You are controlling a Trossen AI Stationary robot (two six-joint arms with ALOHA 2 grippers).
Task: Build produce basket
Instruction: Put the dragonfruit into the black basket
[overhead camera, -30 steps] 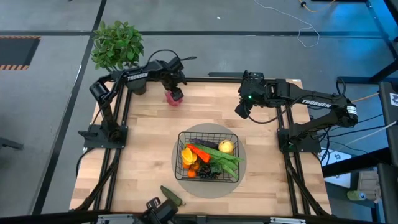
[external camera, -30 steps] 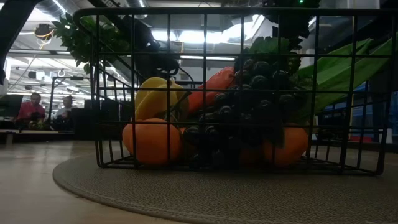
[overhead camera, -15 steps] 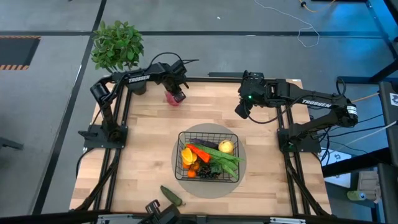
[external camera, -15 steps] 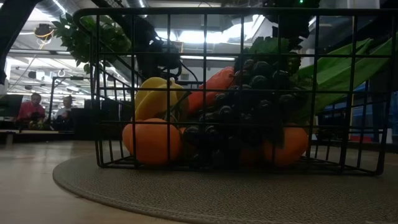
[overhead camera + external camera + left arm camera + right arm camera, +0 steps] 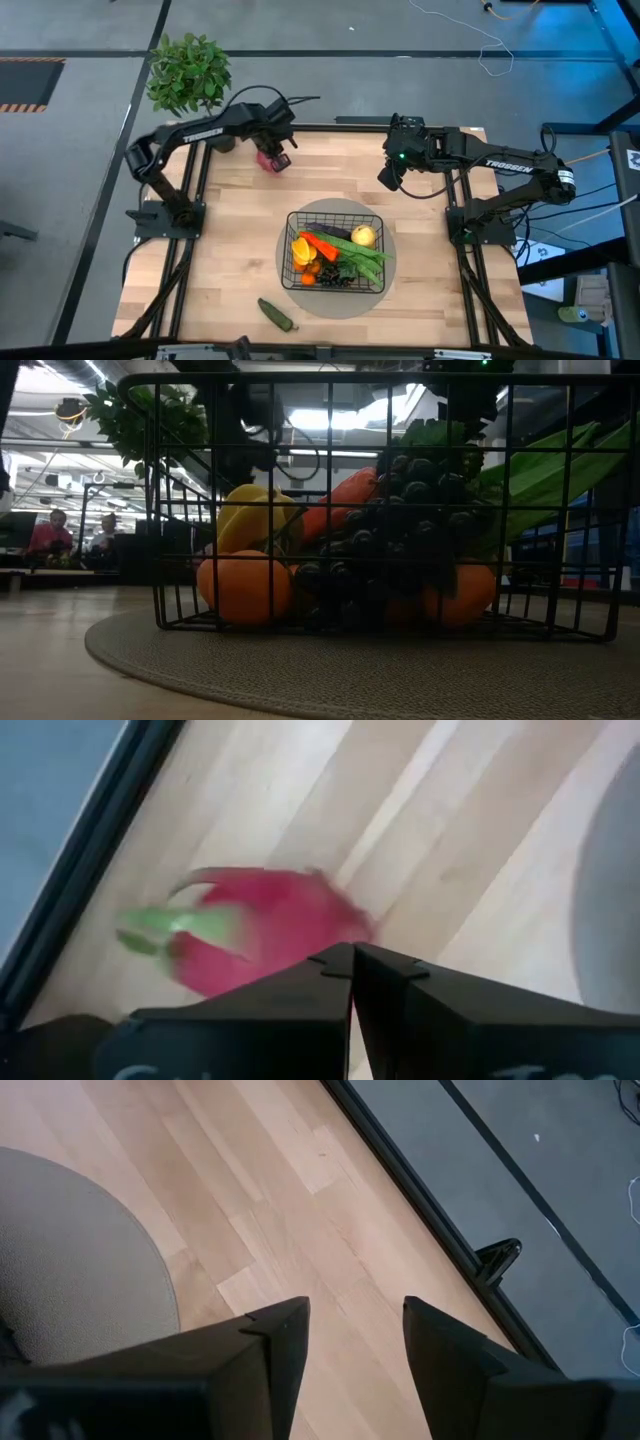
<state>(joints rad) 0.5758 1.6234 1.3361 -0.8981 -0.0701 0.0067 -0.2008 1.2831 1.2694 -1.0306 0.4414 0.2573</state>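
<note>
The black wire basket stands on a round grey mat mid-table, holding a carrot, a lemon, tangerines, grapes and green beans. A pink dragon fruit with green tips is at the table's far left, right beyond the tips of my shut left gripper. My right gripper hangs open over the far right of the table with nothing between its fingers. A green cucumber lies near the front edge. My left gripper points steeply down with its fingertips closed together at the dragon fruit's near side. No gap shows between them. I cannot tell whether they pinch a scale of the fruit or only stand against it.
A leafy potted plant stands off the table's far left corner. Dark frame rails run along the table's left and right sides. Bare wood lies between the dragon fruit and the mat. People sit far back in the room.
My left gripper has risen and gone toward the table's left edge, the arm's elbow swinging outward. The dragon fruit has shifted a little toward the left and near side along with it. My right arm has kept still.
</note>
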